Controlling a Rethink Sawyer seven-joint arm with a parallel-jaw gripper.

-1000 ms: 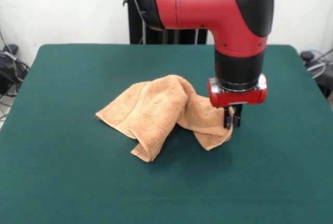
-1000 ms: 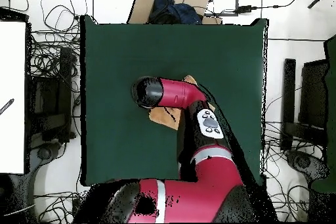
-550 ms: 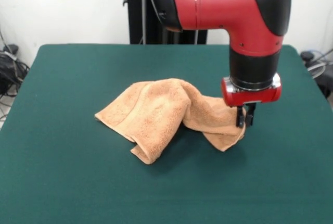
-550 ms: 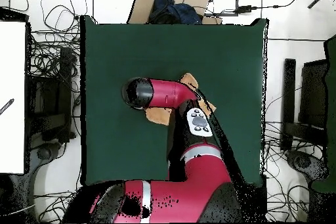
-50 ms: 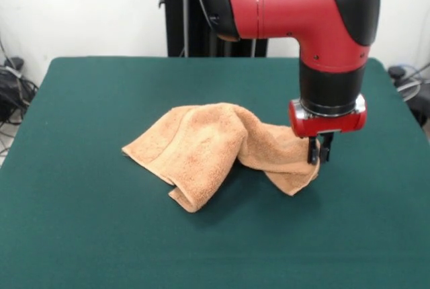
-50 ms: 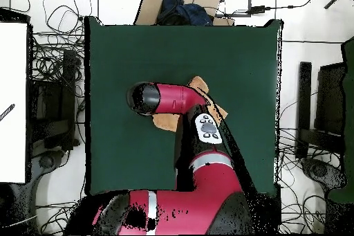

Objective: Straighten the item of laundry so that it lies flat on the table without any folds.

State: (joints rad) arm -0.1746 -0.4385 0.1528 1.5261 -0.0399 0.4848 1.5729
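Towel [image 5: 201, 144] mostly hidden overhead beneath arm [image 6: 173, 98]; jaws' grip indistinct.

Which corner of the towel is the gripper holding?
The towel's right-hand corner in the front view, pinched by the gripper; the other corners lie loose on the table.

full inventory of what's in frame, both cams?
towel: 1, peach-orange, near the table's middle, bunched with folds, one corner pinched up at the gripper
table: 1, dark green top, fills most of the front view
cardboard box: 1, brown, dark cloth inside, past the table's far edge in the overhead view
cables: many, black, on the floor around the table
white panel: 1, at the overhead view's left edge
arm: 1, red and black, reaching down over the table
gripper: 1, black jaws under a red wrist, shut on the towel's corner
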